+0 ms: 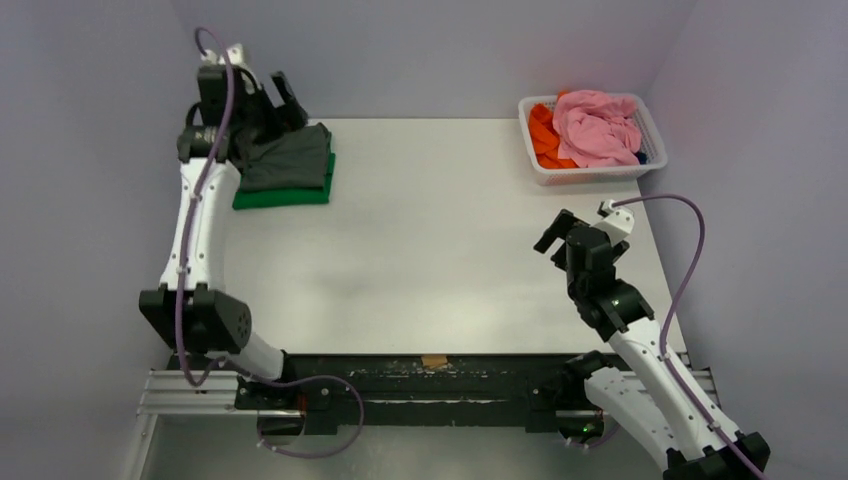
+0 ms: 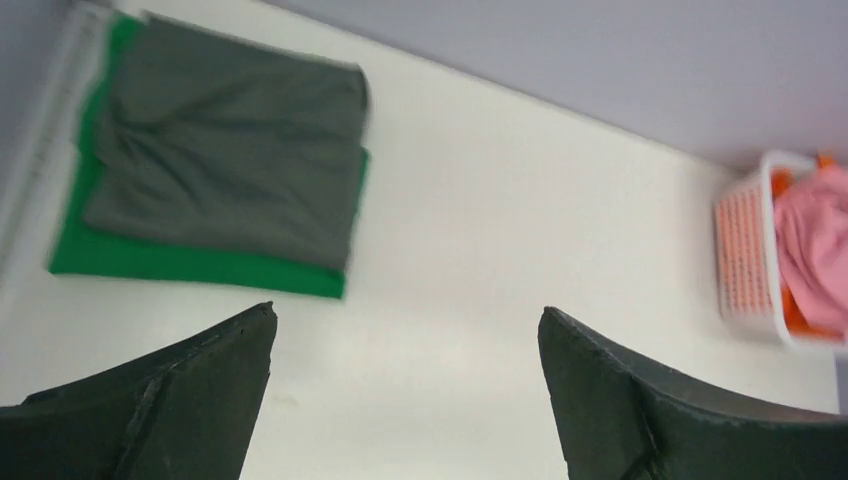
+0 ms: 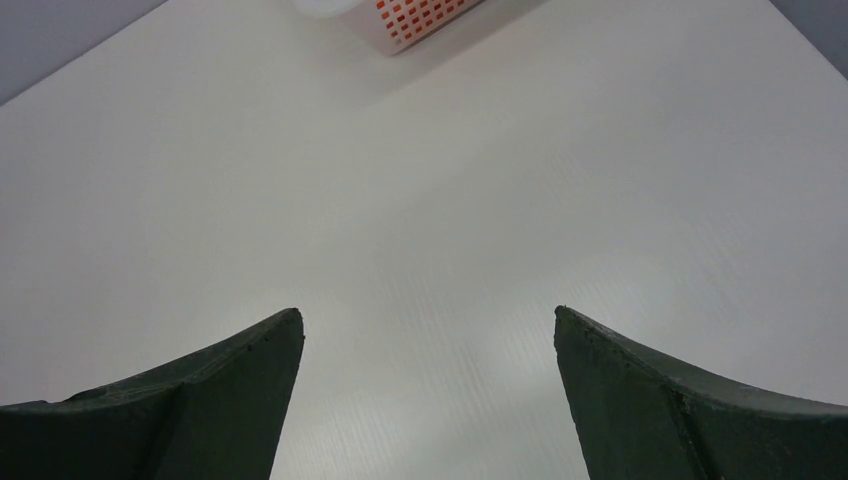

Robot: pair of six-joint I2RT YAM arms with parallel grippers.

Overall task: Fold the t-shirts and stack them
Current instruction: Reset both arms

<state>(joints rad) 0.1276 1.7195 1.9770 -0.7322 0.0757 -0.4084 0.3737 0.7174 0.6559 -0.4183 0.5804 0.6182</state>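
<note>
A folded dark charcoal-grey t-shirt (image 1: 290, 158) lies on top of a folded bright green t-shirt (image 1: 282, 196) at the far left of the table. Both show in the left wrist view, the grey shirt (image 2: 225, 140) over the green shirt (image 2: 190, 262). My left gripper (image 1: 283, 100) hovers at the far edge of that stack, open and empty, its fingers (image 2: 190, 400) wide apart. My right gripper (image 1: 562, 232) is open and empty above bare table at the right, its fingers (image 3: 190, 400) wide apart.
A white mesh basket (image 1: 592, 172) stands at the far right corner, holding a pink garment (image 1: 598, 125) and orange cloth (image 1: 545, 135). It also shows in the left wrist view (image 2: 745, 260). Walls close the table on the left, back and right.
</note>
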